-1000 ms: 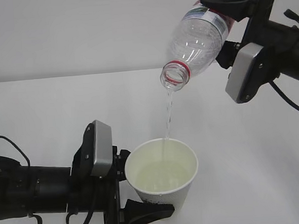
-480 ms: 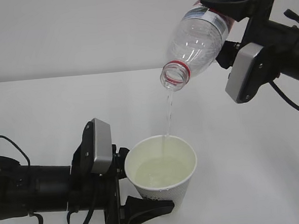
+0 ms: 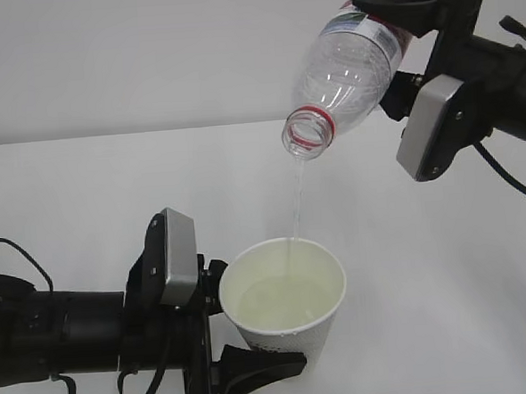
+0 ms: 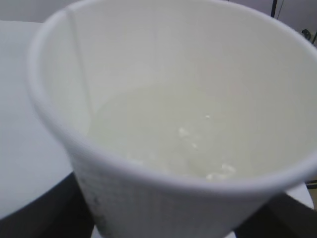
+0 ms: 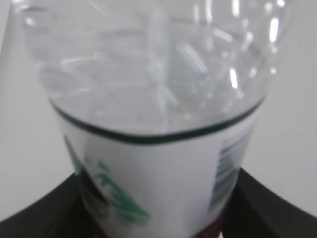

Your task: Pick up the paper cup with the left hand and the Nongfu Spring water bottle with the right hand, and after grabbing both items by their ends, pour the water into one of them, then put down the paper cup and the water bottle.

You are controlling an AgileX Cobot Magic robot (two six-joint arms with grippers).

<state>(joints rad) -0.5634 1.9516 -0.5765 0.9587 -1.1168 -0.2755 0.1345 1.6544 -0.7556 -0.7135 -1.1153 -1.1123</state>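
A plain white table [image 3: 84,199] fills the scene; a pale grey wall [image 3: 129,53] rises behind it.

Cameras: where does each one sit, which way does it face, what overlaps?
Exterior: off the table, looking down at a slant; shows the left gripper on the cup, the right gripper tilting the bottle, water streaming.
Left wrist: behind the cup, looking into it; dark fingers at bottom corners.
Right wrist: along the bottle; fingers flank the label.
Shared: cup in exterior and left wrist; bottle in exterior and right wrist.
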